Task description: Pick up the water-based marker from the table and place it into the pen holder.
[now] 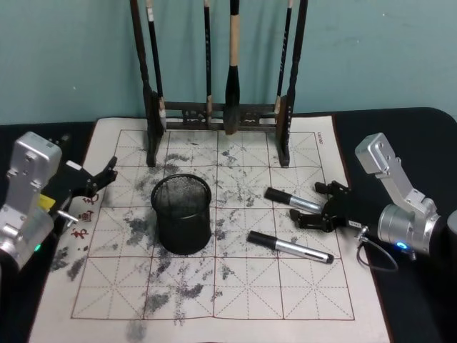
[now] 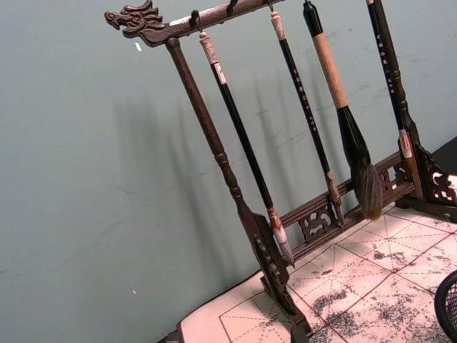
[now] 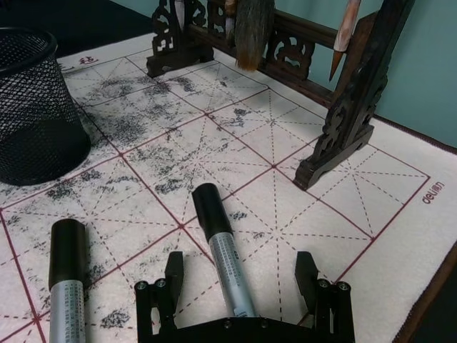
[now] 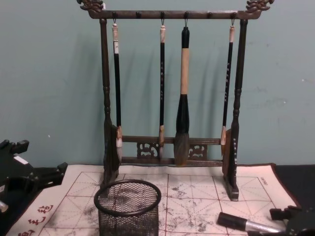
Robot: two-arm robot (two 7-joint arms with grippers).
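Water-based marker (image 1: 293, 201) pickup is at the grasp step: right hand (image 1: 312, 206) is hanging wide open astride its silver tail, so it's needing to close, lift, then carry to the pen holder (image 1: 182, 214). Marker's lying flat on the mat (image 1: 214, 300), diagonal, black cap aiming toward the brush rack (image 1: 151, 136). Left hand (image 1: 100, 179) is idling at the mat's left edge.

Black mesh holder (image 1: 181, 214); markers (image 1: 289, 246) silver with black caps; cream mat (image 1: 250, 293) gridded in red (smudged grey-black); dark brown rack (image 3: 353, 107); teal wall (image 1: 71, 57).
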